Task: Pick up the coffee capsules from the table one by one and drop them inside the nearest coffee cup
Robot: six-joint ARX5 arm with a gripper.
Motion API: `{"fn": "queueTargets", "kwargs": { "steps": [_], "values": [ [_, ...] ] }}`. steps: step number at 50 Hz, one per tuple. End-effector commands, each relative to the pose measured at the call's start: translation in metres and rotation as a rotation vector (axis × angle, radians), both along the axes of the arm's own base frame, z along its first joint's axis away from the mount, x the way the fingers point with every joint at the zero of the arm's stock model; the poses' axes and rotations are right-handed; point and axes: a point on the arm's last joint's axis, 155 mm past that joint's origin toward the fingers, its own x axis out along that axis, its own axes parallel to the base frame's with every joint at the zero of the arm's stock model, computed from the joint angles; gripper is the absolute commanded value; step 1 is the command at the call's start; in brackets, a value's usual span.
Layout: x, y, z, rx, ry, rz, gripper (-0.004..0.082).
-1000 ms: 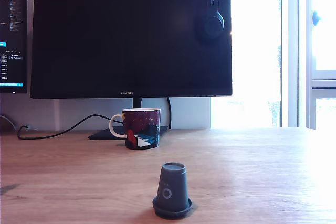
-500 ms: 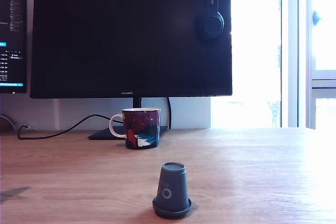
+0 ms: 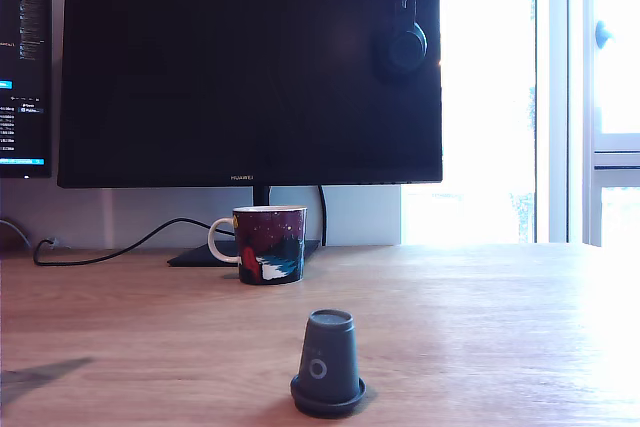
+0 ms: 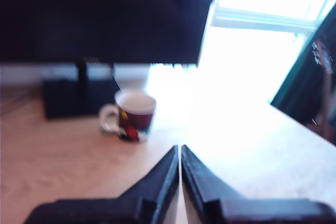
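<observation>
Capsule-handling tool shows only in the wrist view, blurred: its two dark fingers taper to tips that meet with barely a sliver between them, and they hold nothing. It hangs above the light wooden tabletop, tips aimed towards the maroon mug, which stands well apart from them in front of the monitor's stand. In the exterior view one dark grey coffee capsule with a ring mark sits rim-down on the tabletop near the camera, well apart from the mug, whose white handle points to the exterior view's left. Behind the mug stands a large black monitor with headphones hung on its upper corner.
</observation>
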Motion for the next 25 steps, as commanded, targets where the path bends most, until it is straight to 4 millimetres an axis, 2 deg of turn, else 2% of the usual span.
{"fn": "queueTargets", "kwargs": {
  "steps": [1, 8, 25],
  "values": [
    [0.001, -0.006, -0.003, -0.003, -0.004, -0.028, -0.0019],
    [-0.002, -0.018, 0.003, -0.005, -0.031, -0.086, -0.0019],
    [-0.006, -0.053, -0.007, 0.055, -0.024, -0.216, -0.0019]
  ]
}}
